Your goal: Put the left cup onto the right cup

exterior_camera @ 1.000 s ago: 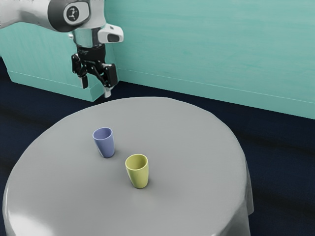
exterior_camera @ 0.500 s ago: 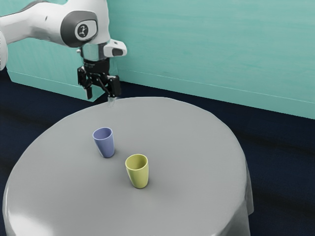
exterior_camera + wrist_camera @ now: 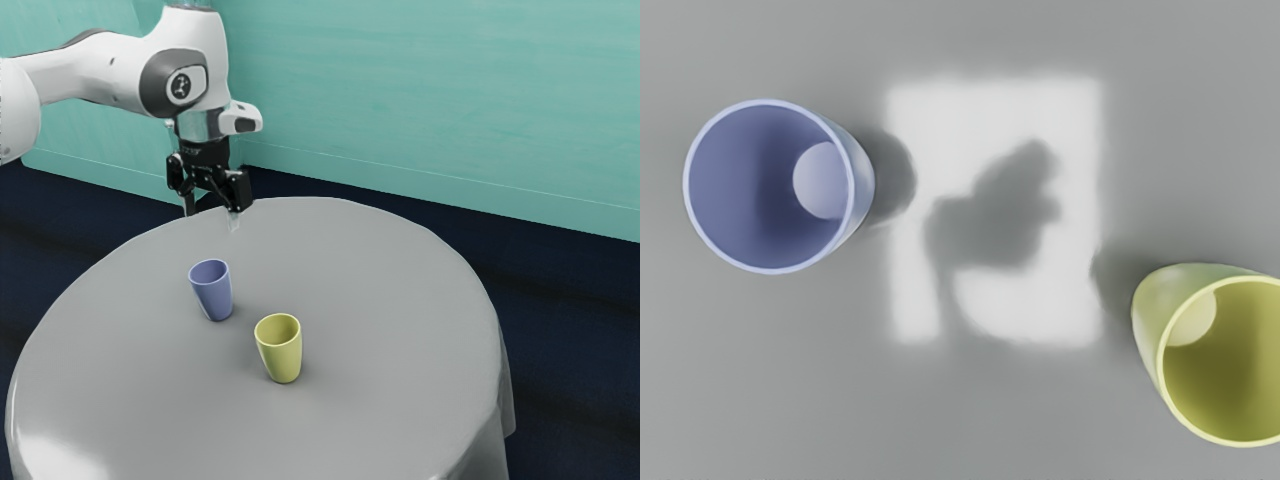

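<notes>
A blue cup [image 3: 211,289] stands upright on the round grey table [image 3: 380,320], left of centre. A yellow-green cup [image 3: 278,347] stands upright a short way to its right and nearer the front. My black gripper [image 3: 210,210] hangs open above the table's far left edge, higher than the blue cup and behind it, with nothing between its fingers. In the wrist view I look straight down into the blue cup [image 3: 775,185] and the yellow-green cup [image 3: 1215,355], with the hand's shadow on the table [image 3: 980,420] between them.
A teal wall [image 3: 450,90] runs behind the table, with dark floor [image 3: 570,300] around it. The grey tabletop stretches bare to the right of both cups.
My hand has come down and slightly to the exterior view's right, closer to the table's far edge, turning as it went. Both cups stand where they were.
</notes>
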Controlling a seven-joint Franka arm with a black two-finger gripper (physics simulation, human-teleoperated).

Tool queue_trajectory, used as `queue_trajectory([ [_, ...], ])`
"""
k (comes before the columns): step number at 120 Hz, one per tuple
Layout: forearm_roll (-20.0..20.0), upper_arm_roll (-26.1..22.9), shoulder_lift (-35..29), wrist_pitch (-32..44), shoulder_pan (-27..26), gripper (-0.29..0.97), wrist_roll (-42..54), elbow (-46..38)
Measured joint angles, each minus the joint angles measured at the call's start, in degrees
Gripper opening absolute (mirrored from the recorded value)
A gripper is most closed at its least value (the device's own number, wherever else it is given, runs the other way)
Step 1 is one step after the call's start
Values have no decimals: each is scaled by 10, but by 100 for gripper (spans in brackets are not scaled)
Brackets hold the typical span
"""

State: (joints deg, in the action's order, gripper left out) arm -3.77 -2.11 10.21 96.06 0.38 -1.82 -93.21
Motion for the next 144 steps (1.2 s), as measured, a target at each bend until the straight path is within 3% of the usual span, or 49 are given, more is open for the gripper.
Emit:
queue_trajectory([
  [144, 16, 4, 87, 94, 36, 54, 0, -22],
])
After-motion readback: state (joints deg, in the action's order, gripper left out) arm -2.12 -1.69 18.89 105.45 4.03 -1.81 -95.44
